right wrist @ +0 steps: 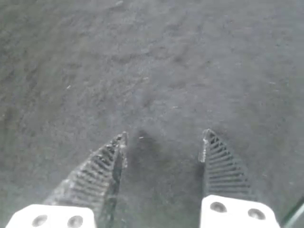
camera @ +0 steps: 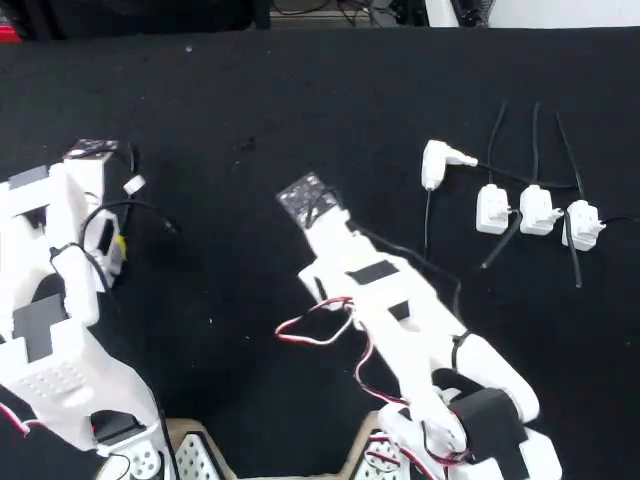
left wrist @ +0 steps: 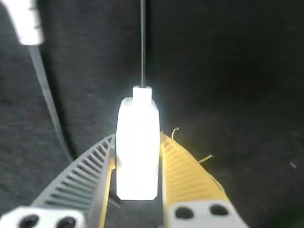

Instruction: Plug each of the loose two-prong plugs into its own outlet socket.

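Note:
My left gripper (left wrist: 137, 137) is shut on a white plug (left wrist: 137, 152), pinched between a grey finger (left wrist: 90, 166) and a yellow finger (left wrist: 183, 166); a thin black cable (left wrist: 142, 42) runs from it. A second white plug piece (left wrist: 23, 21) with a cable lies farther off. The left arm (camera: 60, 270) stands at the table's left. My right gripper (right wrist: 165, 134) is open over bare black cloth, mid-table (camera: 305, 195). A socket with a plug (camera: 435, 160) already in it lies to its right. Beyond that sit three white outlet sockets (camera: 537, 210) in a row.
A black cloth (camera: 250, 90) covers the table. Black cables (camera: 500, 240) trail from the white pieces at the right. Red and white wires (camera: 320, 325) hang along the right arm. Open cloth lies between the two arms.

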`<state>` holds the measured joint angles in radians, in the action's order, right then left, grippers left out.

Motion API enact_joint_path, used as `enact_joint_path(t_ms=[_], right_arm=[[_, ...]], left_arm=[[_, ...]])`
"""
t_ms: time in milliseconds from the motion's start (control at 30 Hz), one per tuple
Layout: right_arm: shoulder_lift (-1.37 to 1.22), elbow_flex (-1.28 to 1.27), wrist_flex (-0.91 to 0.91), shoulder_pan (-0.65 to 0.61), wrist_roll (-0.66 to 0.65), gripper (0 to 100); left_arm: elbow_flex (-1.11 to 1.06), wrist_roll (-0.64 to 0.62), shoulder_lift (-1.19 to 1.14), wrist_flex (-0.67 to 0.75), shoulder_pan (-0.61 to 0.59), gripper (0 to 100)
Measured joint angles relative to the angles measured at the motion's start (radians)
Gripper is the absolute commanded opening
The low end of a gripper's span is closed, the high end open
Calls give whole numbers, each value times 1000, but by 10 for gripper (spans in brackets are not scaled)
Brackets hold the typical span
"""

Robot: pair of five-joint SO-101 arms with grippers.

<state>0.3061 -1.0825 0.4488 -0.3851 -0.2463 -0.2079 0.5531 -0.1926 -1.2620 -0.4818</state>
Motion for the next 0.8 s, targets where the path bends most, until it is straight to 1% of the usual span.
enact_joint_path(t_ms=[100, 200, 333, 433, 533, 633, 700, 800], right_arm=[[37, 0, 0, 41, 58, 222], [64, 0, 0, 98, 107, 222], [75, 0, 0, 180, 175, 222], [75, 0, 0, 201, 187, 222], [75, 0, 0, 207, 192, 222], [75, 0, 0, 207, 193, 222], [75, 0, 0, 207, 193, 222], [75, 0, 0, 207, 193, 222]], left_arm=[[2, -11, 58, -68, 54, 30], [2, -58, 157, -126, 115, 30], [2, -107, 295, -230, 232, 30], [-25, -135, 368, -247, 328, 30], [-95, -143, 405, -255, 417, 33], [-193, -180, 433, -204, 502, 47], [-285, -207, 451, -114, 540, 103], [-440, -222, 493, 55, 559, 204]])
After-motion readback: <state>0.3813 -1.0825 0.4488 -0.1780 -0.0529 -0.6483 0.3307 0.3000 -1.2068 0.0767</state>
